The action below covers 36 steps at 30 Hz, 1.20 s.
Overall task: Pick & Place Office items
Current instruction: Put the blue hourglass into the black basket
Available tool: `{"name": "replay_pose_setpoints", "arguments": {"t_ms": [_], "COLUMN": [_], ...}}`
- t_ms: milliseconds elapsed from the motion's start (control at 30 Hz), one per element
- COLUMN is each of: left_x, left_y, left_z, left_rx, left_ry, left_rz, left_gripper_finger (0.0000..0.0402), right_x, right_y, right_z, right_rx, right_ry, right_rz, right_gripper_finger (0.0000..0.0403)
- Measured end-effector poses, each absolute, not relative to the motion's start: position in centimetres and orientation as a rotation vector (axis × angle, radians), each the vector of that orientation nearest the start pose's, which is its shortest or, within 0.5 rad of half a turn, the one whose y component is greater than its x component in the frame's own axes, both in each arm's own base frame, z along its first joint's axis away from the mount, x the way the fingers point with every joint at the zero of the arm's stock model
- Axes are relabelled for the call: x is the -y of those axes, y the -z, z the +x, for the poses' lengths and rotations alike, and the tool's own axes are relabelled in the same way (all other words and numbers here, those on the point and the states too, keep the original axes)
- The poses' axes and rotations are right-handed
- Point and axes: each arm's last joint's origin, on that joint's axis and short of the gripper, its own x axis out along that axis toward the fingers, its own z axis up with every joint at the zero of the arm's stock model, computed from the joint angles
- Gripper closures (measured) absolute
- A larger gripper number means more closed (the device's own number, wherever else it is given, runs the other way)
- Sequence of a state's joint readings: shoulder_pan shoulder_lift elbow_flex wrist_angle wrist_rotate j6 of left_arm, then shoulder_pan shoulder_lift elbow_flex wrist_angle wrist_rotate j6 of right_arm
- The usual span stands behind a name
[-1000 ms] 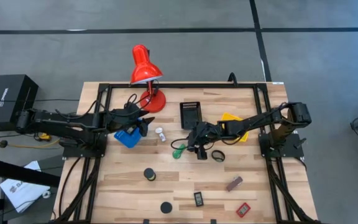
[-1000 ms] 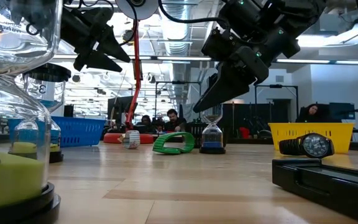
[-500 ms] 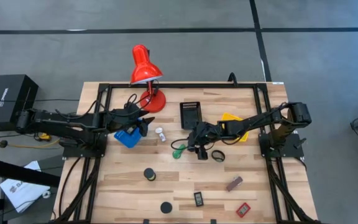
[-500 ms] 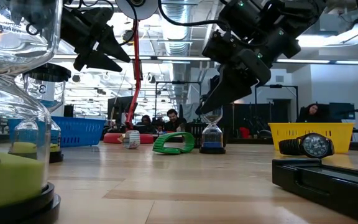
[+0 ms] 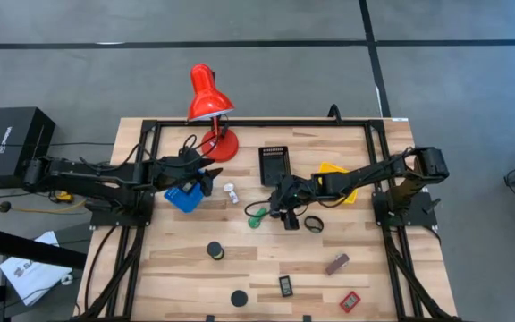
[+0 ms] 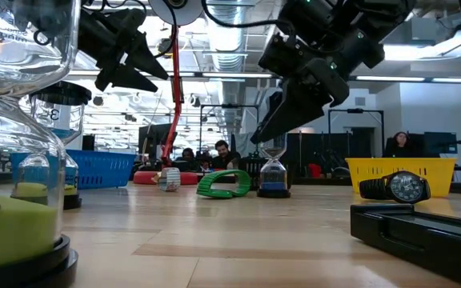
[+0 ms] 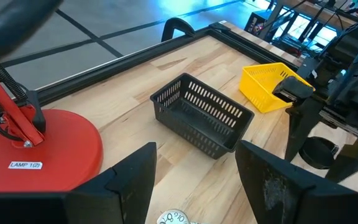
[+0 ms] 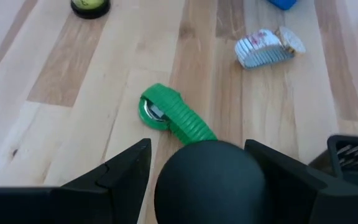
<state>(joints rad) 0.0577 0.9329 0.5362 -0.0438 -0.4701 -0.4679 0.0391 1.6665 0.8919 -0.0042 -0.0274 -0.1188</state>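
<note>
Right now the right gripper (image 5: 278,201) hangs at mid-frame in the high view, fingers (image 8: 120,174) part open around a black-capped hourglass, with one green wristwatch lying on the wood just beside it, not touching. Over at left of centre, the left gripper (image 5: 209,177) hovers above the blue bin (image 5: 182,197), its fingers (image 7: 129,177) spread too, nothing between them. Count the rest: one white wristwatch (image 5: 231,192) between the two grippers, two black-capped hourglasses in the lower left of the table, one black wristwatch (image 5: 314,223) right of the right gripper, one brown block (image 5: 335,264), one red tag (image 5: 350,301) at lower right, one black rectangular piece (image 5: 286,286) beside it. Three bins in all: blue, a black bin (image 5: 274,165) at upper centre, a yellow bin (image 5: 339,176) under the right arm. One red desk lamp (image 5: 209,98) stands at the top edge.
</note>
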Motion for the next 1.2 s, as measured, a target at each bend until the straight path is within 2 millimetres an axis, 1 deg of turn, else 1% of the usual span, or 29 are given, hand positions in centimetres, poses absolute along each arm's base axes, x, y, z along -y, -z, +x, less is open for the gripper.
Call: {"name": "replay_pose_setpoints", "arguments": {"t_ms": [267,667,900,1000,1200], "left_x": [-2.4,-2.4,-2.4,-2.4,-2.4], "left_y": [-23.6,-23.6,-23.6,-23.6,-23.6], "left_z": [19.6,19.6,19.6,19.6,19.6], "left_rx": [-0.306,-0.306,-0.305,-0.305,-0.306], "left_ry": [-0.609,-0.609,-0.609,-0.609,-0.609], "left_rz": [-0.359,-0.359,-0.359,-0.358,-0.359], "left_gripper_finger": [0.0187,0.0187,0.0187,0.0187,0.0187], "right_x": [-1.4,-1.4,-1.0,-0.8,-0.6], "right_y": [-18.1,-17.9,-17.8,-17.9,-17.9], "right_z": [33.4,33.3,33.2,33.3,33.3], "right_rx": [-0.863,-0.896,-0.907,-0.9,-0.901], "right_ry": [-0.112,-0.108,-0.096,-0.09,-0.084], "right_rz": [-0.12,-0.107,-0.101,-0.098,-0.094], "right_gripper_finger": [0.0154,0.0154,0.0155,0.0164,0.0196]}}
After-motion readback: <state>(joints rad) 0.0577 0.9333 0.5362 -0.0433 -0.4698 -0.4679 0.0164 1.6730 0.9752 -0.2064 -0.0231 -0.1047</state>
